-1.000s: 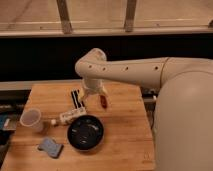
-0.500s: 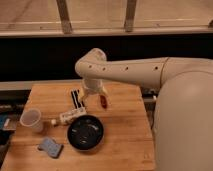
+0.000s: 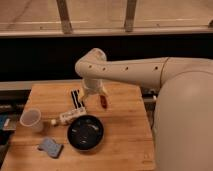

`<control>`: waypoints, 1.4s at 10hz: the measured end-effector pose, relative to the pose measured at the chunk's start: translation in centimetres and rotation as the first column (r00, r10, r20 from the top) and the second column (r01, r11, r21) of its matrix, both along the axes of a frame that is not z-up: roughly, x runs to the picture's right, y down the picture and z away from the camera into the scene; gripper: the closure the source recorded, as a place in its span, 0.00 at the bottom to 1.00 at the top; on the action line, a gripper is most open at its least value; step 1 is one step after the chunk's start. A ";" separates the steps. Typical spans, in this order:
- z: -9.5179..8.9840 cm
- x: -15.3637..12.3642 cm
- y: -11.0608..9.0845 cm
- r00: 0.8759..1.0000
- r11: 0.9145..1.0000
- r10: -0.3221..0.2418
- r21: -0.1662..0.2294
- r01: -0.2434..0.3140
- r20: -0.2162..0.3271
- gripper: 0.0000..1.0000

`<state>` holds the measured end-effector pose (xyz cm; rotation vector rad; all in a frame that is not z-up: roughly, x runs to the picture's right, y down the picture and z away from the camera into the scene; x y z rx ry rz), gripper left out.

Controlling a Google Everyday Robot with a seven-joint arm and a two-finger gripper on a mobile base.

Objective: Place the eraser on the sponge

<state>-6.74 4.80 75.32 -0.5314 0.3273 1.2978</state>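
Eraser (image 3: 76, 97) flat on wooden worktop (image 3: 125, 145), toward far edge, left of middle. Sponge (image 3: 50, 147) near front-left corner, well apart, top bare. Gripper (image 3: 93, 96) hangs just right of eraser, jaws spread wide, nothing held. Step, as judged: reach for eraser. Next move calls for shift left, descent, grip across narrow sides, keeping off red object (image 3: 102, 101) and white tube (image 3: 69, 116).
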 end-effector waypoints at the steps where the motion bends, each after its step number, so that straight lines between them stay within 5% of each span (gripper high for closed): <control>1: 0.0 0.0 0.0 1.000 1.000 0.000 0.000 0.000 0.000 0.20; 8: -0.1 -0.1 -0.3 1.000 1.000 -0.017 0.017 0.017 0.009 0.20; 10: -0.1 -1.1 -1.8 0.990 0.991 -0.129 0.055 0.125 0.060 0.20; 11: 0.3 -2.3 -2.6 0.968 0.972 -0.227 0.080 0.219 0.104 0.20; 12: 1.0 -4.2 -3.8 0.931 0.941 -0.334 0.111 0.320 0.145 0.20; 14: 2.7 -7.3 -6.0 0.877 0.895 -0.443 0.155 0.419 0.185 0.20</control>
